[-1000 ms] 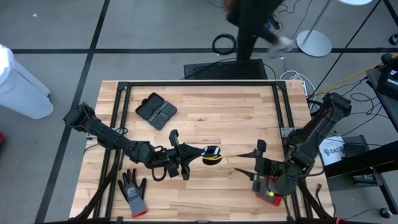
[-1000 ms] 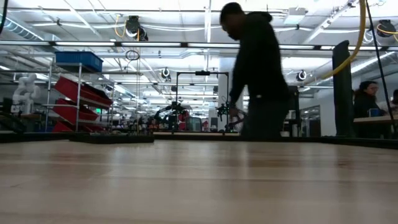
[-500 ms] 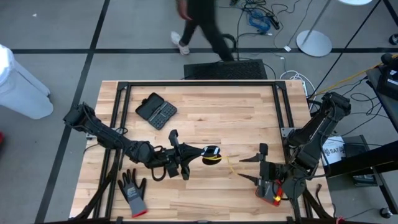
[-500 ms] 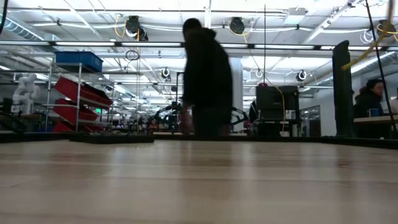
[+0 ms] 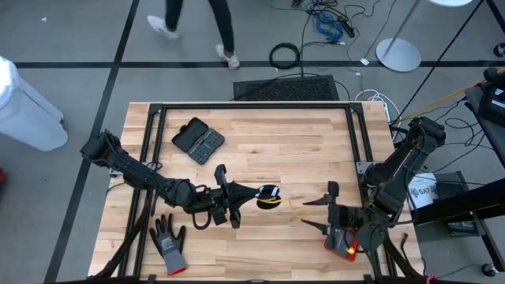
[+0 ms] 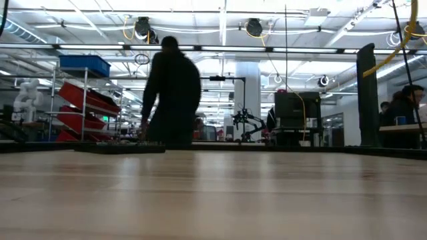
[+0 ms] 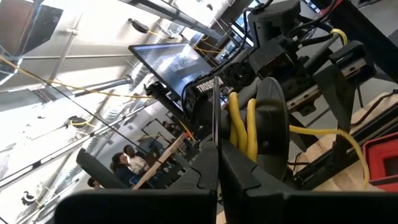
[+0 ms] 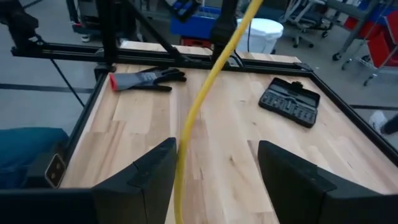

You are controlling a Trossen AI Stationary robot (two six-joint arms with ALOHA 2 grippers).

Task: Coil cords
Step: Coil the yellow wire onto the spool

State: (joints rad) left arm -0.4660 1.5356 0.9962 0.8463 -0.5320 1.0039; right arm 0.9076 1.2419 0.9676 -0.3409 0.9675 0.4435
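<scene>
Compared with a second ago, slightly pulled back from the coil: right gripper (image 5: 308, 213), far to the right of the grey glove (image 5: 168, 243) and a little further from it than before. Fingers (image 8: 143, 180) spread wide, grasping nothing; in the right wrist view only a free strand of the yellow cord (image 5: 269, 197) passing through the gap between them, touching neither side as far as can be judged. No movement at the left gripper (image 5: 251, 195), to the right of the glove and a little up the desk (image 5: 300, 150) from it, with fingers (image 7: 205, 174) clenched tight together right at the coil; impossible to tell whether a strand is pinched between them.

Probably a pause between two windings, with the tail not yet wrapped, so the coiling looks only partly done.

Cord itself: a small tight ring, much smaller than the glove, up in the air above the desk between the two grippers, just beside the left one. Thin yellow loops stacked side by side against a black round part (image 7: 272, 124), with one loose end leading away toward the right gripper
</scene>
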